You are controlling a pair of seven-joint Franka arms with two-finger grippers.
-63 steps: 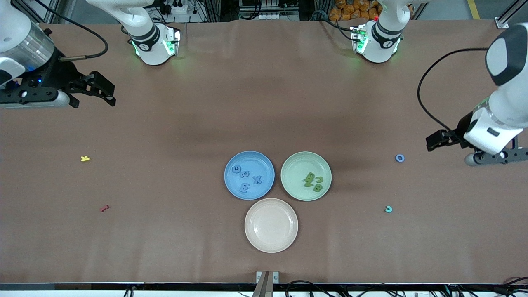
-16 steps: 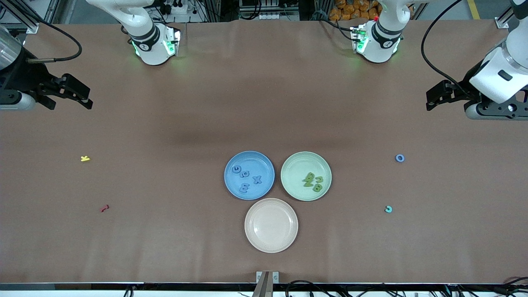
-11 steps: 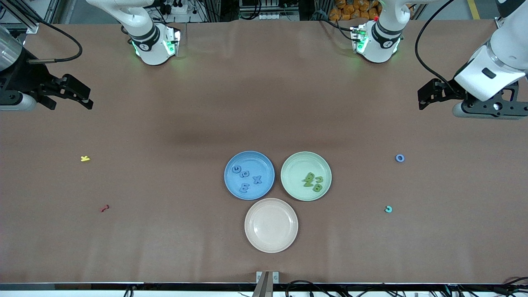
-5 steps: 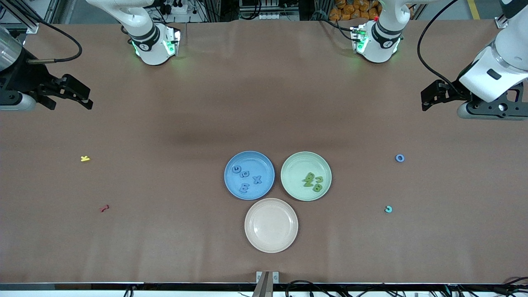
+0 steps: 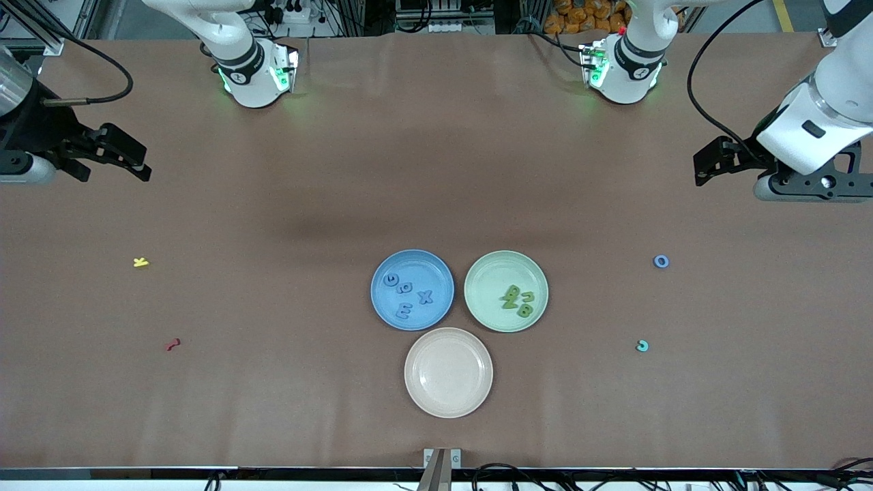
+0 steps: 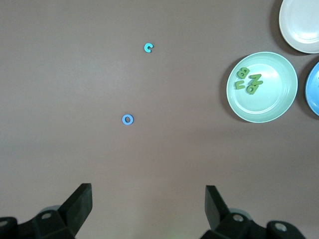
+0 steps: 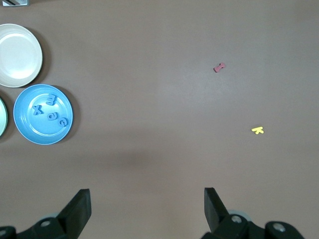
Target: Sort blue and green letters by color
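Several blue letters (image 5: 407, 298) lie in the blue plate (image 5: 436, 271). Four green letters (image 5: 520, 302) lie in the green plate (image 5: 485, 283). A blue O (image 5: 661, 261) and a teal c (image 5: 642, 346) lie loose on the table toward the left arm's end; both also show in the left wrist view, the O (image 6: 127, 119) and the c (image 6: 148, 48). My left gripper (image 5: 704, 166) is open and empty, up over bare table at its end. My right gripper (image 5: 143, 164) is open and empty, up over the right arm's end.
An empty beige plate (image 5: 448, 372) sits nearer the front camera than the two coloured plates. A yellow letter (image 5: 140, 262) and a red letter (image 5: 173, 344) lie on the table toward the right arm's end.
The left gripper rose from beside the blue O toward the bases' side, then only drifted slightly. The right gripper drew back toward its table end and has held still since.
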